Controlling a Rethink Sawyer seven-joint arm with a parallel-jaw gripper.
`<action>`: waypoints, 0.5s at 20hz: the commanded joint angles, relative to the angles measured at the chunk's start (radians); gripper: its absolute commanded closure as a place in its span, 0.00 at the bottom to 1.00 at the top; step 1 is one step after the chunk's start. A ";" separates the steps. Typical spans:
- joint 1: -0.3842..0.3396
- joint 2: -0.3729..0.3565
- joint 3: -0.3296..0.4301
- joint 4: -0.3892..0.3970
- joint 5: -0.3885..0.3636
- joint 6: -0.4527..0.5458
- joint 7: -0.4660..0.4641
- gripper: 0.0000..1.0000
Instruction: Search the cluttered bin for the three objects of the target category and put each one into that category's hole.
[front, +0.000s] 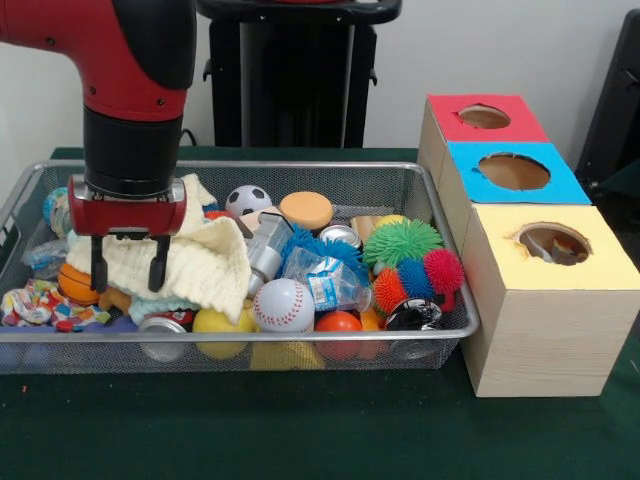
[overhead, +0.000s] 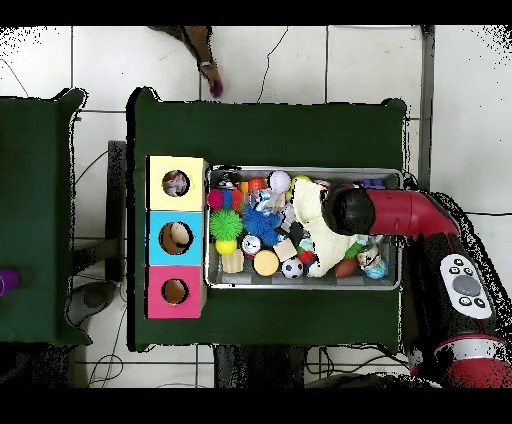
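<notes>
A wire mesh bin (front: 300, 336) holds a jumble of toys. My gripper (front: 128, 278) hangs over its left end, open, with both fingers just in front of a cream cloth (front: 215, 262) and nothing between them. A small basketball (front: 75, 283) lies beside the left finger. Further right are a baseball (front: 284, 305), a soccer ball (front: 247, 201), an orange disc (front: 305, 210), a green spiky ball (front: 402, 241), a red spiky ball (front: 443, 270) and cans. From overhead, my arm (overhead: 400, 213) covers the gripper above the cloth (overhead: 310, 205).
Three wooden boxes stand to the right of the bin, each with a round hole: red top (front: 450, 125), blue top (front: 560, 185), yellow top (front: 600, 265). In the overhead view a person's hand (overhead: 207, 62) shows beyond the table's far edge.
</notes>
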 joint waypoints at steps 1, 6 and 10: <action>-0.023 0.007 0.088 0.010 -0.078 0.007 -0.165 0.00; -0.052 -0.007 0.092 -0.030 -0.088 0.062 -0.242 0.00; -0.075 0.003 0.114 -0.057 -0.100 0.082 -0.279 0.00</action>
